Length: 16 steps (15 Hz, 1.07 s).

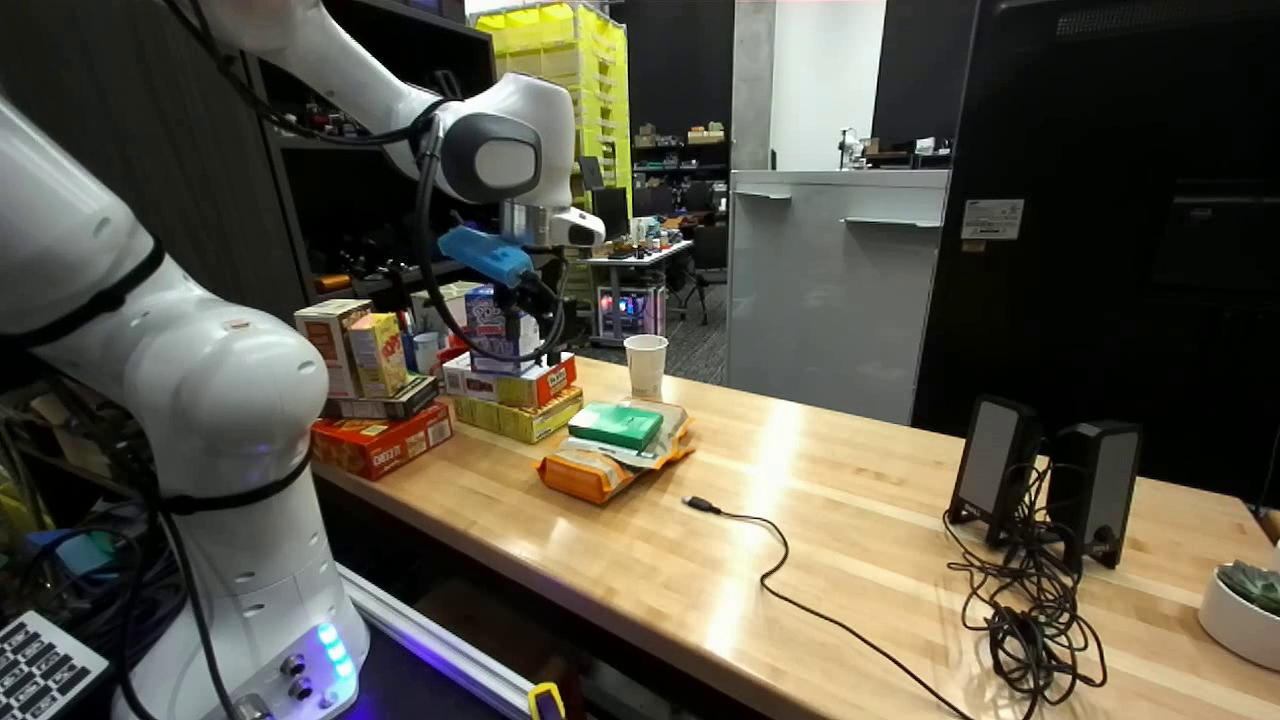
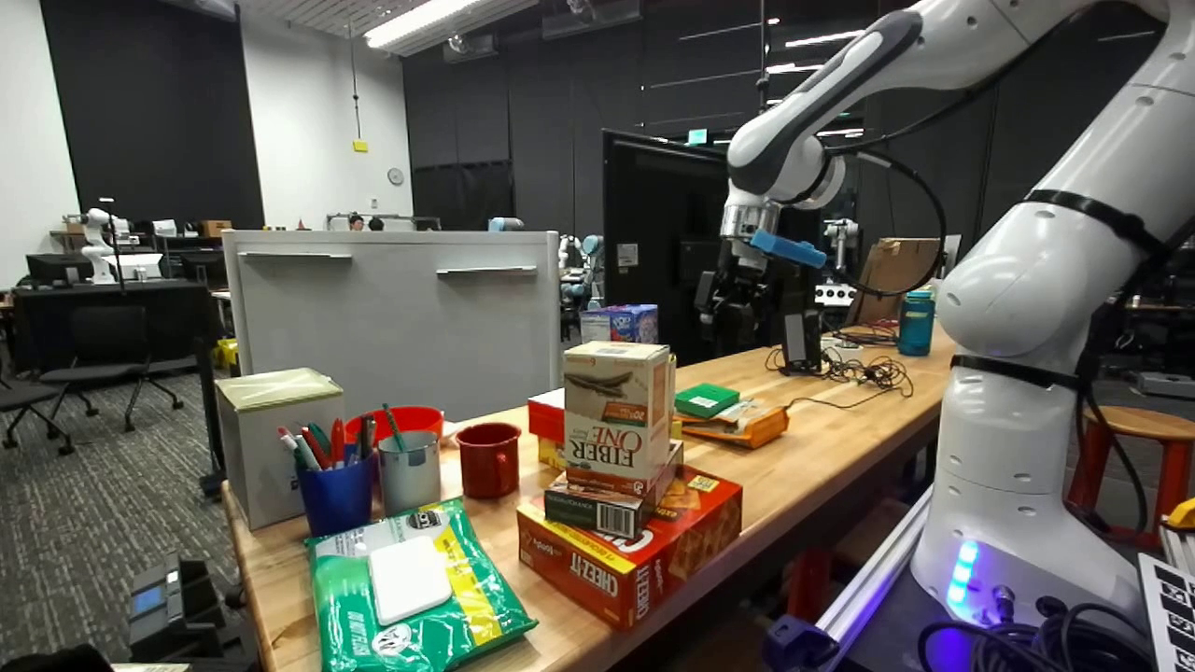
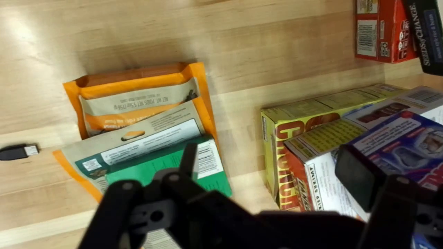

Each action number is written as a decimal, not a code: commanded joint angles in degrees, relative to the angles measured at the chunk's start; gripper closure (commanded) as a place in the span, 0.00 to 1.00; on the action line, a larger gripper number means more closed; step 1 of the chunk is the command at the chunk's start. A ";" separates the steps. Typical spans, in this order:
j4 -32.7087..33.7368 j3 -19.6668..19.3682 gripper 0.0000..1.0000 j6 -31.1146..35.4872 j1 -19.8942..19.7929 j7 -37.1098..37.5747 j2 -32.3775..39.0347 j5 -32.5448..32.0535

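My gripper [image 3: 275, 166] stands open above the table, with nothing held between its fingers. In the wrist view its left finger overlaps the green box [image 3: 145, 169], which lies on an orange and beige bag [image 3: 138, 93]. The right finger overlaps a blue box [image 3: 398, 145]. That box rests on a white and red box [image 3: 322, 173], stacked on a yellow box [image 3: 304, 114]. In an exterior view the gripper [image 1: 540, 310] hangs beside the blue box [image 1: 490, 330]; whether they touch cannot be told. The gripper [image 2: 733, 303] also shows high over the table in an exterior view.
A paper cup [image 1: 647, 365] stands behind the bag. A black cable [image 1: 780, 570] runs across the table towards two speakers [image 1: 1095, 490]. Nearer the base, a red Cheez-It box [image 2: 635, 551] carries more boxes. A red mug [image 2: 489, 462] and pen cups stand at the table's end.
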 commanded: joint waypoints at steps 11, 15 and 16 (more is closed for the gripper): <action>-0.63 2.00 0.00 10.36 -3.06 -0.81 8.70 -7.37; -0.69 4.27 0.00 13.13 -3.44 2.85 11.09 -11.29; -0.45 4.79 0.00 13.19 -3.61 4.71 11.42 -11.75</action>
